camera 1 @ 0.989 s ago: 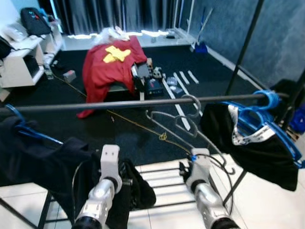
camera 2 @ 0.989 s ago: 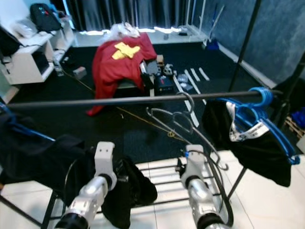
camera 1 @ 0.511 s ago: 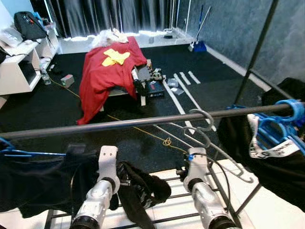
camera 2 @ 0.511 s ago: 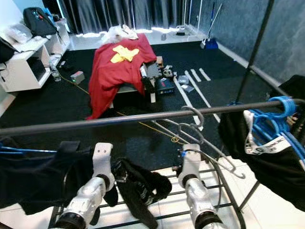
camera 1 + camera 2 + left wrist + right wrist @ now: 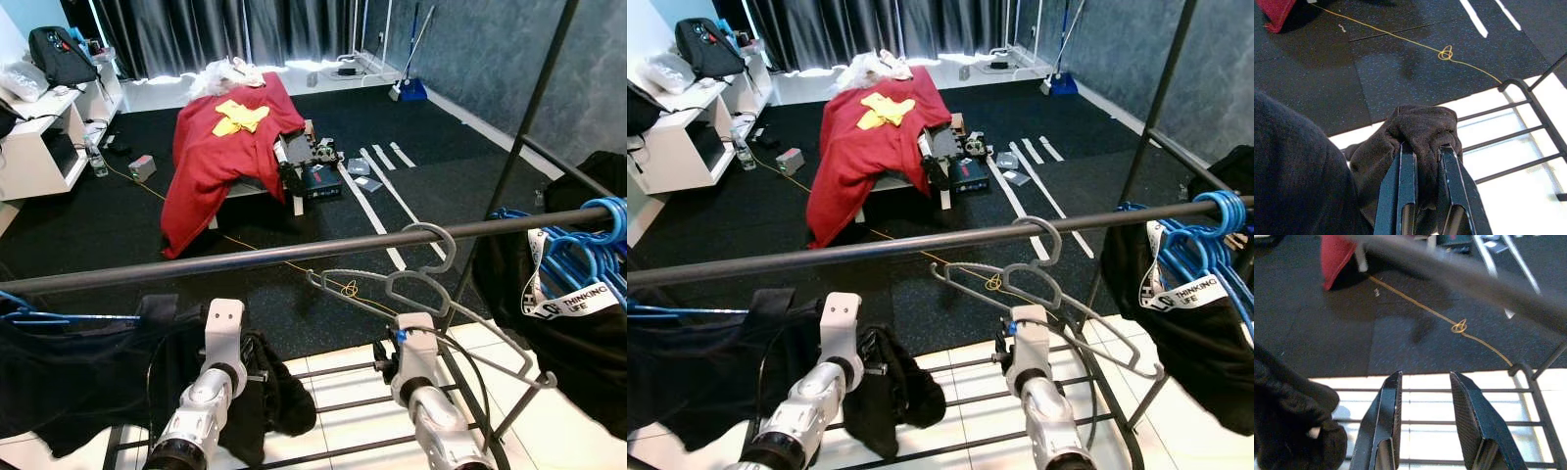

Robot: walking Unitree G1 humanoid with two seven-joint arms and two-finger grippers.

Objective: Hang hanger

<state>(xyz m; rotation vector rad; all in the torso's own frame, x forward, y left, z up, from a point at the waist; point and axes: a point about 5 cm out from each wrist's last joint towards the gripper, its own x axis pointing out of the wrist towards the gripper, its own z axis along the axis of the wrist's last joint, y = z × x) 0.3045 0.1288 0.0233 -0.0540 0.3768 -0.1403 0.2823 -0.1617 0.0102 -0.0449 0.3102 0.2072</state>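
Jaws of the left gripper (image 5: 1420,166) are pressed on a bundle of black cloth (image 5: 1420,129), low in front of the rack. The right gripper (image 5: 1422,396) has its jaws spread with nothing between them, below the rail (image 5: 245,259). Just above the right arm, the grey hanger (image 5: 411,289) has its hook over the rail and hangs there, tilted. Further along the rail to the right are blue hangers (image 5: 588,245) with a black garment (image 5: 578,343). To the left, another dark garment (image 5: 69,362) hangs. Behind the rack, on the dark floor (image 5: 98,220), stands a bench covered with a red cloth (image 5: 220,147).
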